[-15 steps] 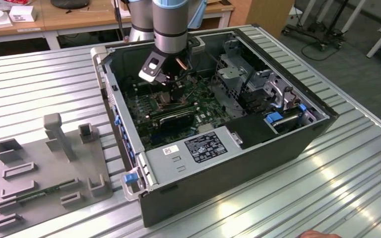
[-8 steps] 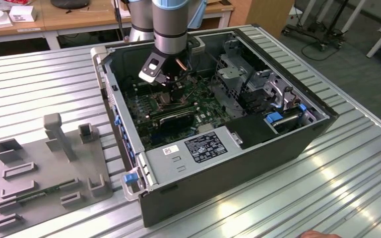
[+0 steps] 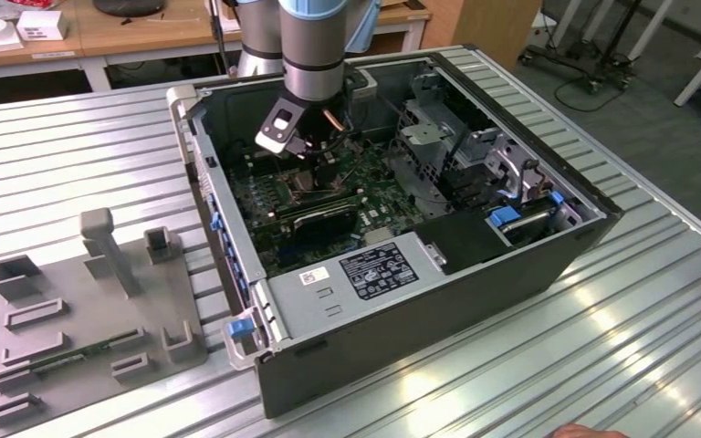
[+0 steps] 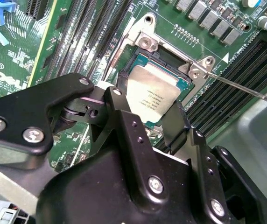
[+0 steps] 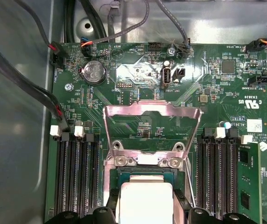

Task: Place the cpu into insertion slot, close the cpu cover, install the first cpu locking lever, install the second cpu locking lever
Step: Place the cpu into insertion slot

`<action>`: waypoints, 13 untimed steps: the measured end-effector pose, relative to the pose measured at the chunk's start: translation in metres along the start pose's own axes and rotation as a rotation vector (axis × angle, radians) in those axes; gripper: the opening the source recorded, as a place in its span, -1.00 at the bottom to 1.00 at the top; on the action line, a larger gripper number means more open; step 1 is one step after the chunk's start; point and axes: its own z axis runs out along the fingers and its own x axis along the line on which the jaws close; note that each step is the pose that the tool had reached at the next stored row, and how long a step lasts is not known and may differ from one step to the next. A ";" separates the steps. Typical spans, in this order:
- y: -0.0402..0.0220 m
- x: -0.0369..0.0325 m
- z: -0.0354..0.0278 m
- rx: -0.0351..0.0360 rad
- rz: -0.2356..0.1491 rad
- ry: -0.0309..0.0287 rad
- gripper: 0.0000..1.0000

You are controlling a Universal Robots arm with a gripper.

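Item 1, enclosure: an open computer case [image 3: 448,301] is lying on its side on the slatted metal table [image 3: 70,155]. It is holding a green motherboard [image 3: 369,205], drive cages and cabling. The robot arm is reaching down into the case from above.

Item 2, end effector: the gripper [image 4: 146,105] is sitting low over the socket area. Its two black fingers [image 4: 182,123] are pressing against opposite edges of the cpu [image 4: 152,95], clamping it between them.

Item 3, task part: the cpu, silvery top upward, is lying level within the insertion slot [image 4: 164,55]. The slot's dark frame is showing along the chip's free edges. In the first wrist view the cpu [image 5: 145,198] is sitting just below the hinge screws.

Item 4, cover: the cpu cover [image 5: 152,114] is standing flipped open. It is hinged at the slot's edge and lying back over the board, clear of the chip.

Item 5, lever: one thin locking lever [image 4: 245,88] is angling outward from the socket corner, unlatched and raised up in the air.

Item 6, board contents: a coin cell battery [image 5: 93,72] is sitting in its holder near the cable connectors.

Item 7, outside the case: a grey fixture tray [image 3: 34,319] is resting on the table at the exterior view's left, well apart from the case. It is carrying a narrow green strip [image 3: 83,351] in one recess.
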 end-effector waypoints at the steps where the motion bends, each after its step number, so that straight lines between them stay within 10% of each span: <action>1: -0.0001 -0.0001 0.0004 0.0001 0.000 -0.0002 0.07; 13: -0.0002 -0.0002 0.0019 0.0005 0.000 -0.0008 0.07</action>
